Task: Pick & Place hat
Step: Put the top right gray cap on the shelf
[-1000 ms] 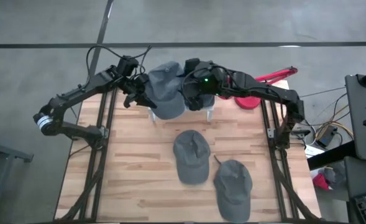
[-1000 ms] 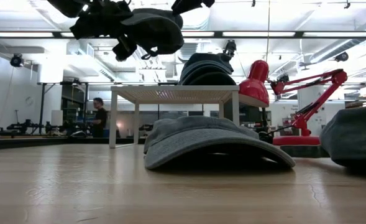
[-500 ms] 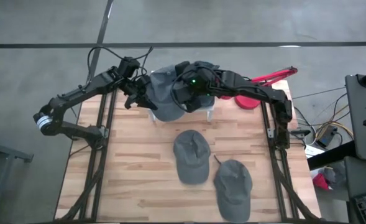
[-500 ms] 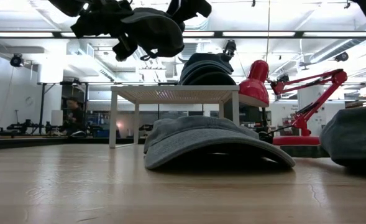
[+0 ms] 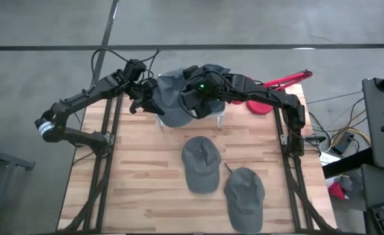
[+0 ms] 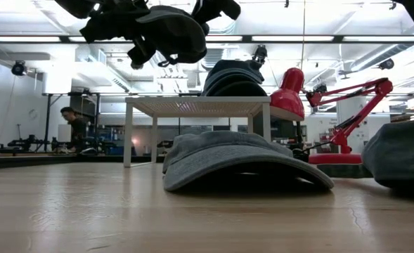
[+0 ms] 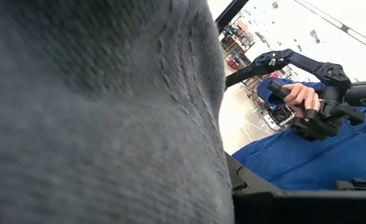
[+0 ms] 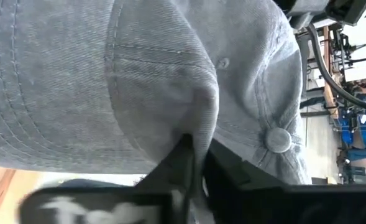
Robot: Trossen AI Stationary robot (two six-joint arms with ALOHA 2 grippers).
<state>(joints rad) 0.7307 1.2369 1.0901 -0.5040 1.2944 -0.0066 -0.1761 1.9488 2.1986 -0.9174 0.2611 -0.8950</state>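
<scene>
Right gripper (image 5: 190, 99) moved in, now pinching grey denim cap (image 5: 172, 98) crown | left gripper (image 5: 146, 98) clamps its opposite edge | cap aloft over small white stand (image 6: 196, 107), steadied for placing.

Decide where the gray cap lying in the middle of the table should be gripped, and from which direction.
Grip the middle cap by its brim edge, coming from above on the near side. The high view shows the brim pointing toward the table's front; the low view shows it arching off the wood, so a finger could likely slip under.
</scene>
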